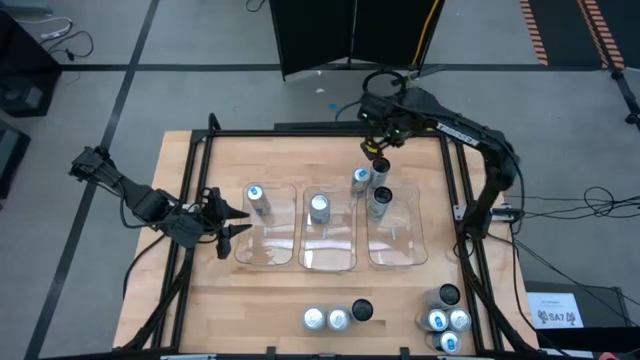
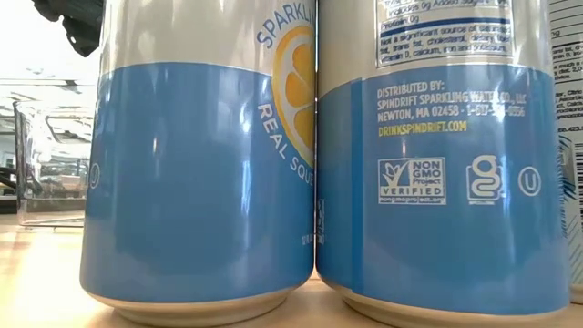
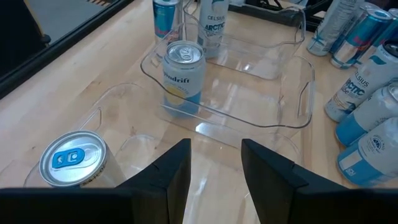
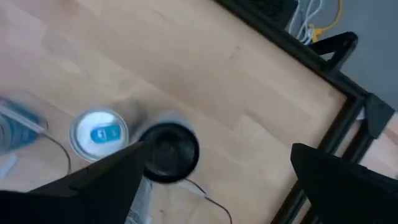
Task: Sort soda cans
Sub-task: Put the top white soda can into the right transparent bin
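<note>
from above, we see three clear trays (image 1: 266, 255) mid-table, each holding soda cans (image 1: 319, 208), with more cans grouped at five and six o'clock. our left gripper (image 1: 232, 221) sits at nine o'clock, partly open and empty. our right gripper (image 1: 379, 152) hovers at one o'clock, spread wide, holding nothing. only the low view reads the blue labels' small print.

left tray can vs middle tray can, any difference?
The left-tray can has a blue tab on its top; the middle-tray can has a plain silver top. The left-tray can stands near its tray's far end, the middle-tray can nearer its tray's centre. Both are upright, each alone in a clear tray.
</note>
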